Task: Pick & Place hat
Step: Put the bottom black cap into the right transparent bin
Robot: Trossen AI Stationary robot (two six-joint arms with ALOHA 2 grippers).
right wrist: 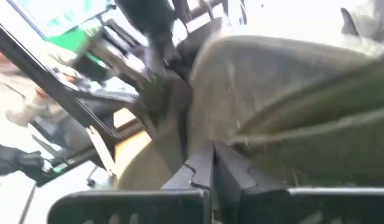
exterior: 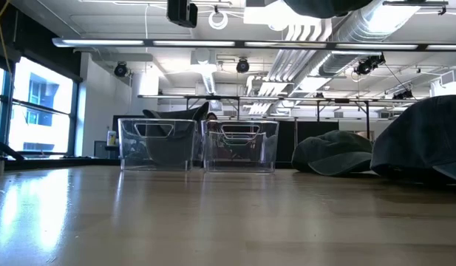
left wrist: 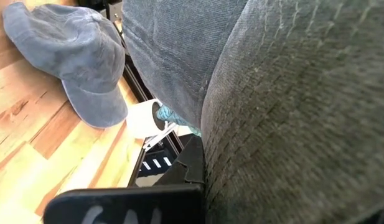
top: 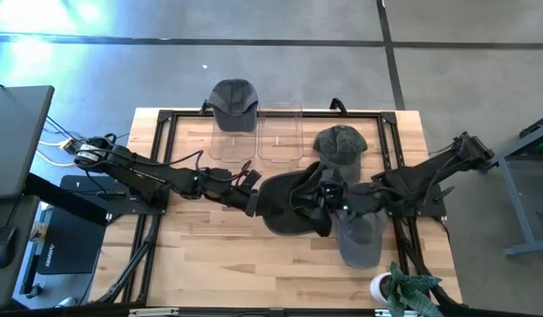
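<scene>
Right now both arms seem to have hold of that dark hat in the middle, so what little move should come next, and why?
Probably carry the dark hat toward the empty clear bin: the left gripper and right gripper pinch its opposite edges, and the neighbouring bin already holds a hat.

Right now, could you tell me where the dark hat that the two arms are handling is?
In the high view the dark hat is mid-table, just right of centre, between the left gripper and right gripper, in front of the clear bins.
</scene>
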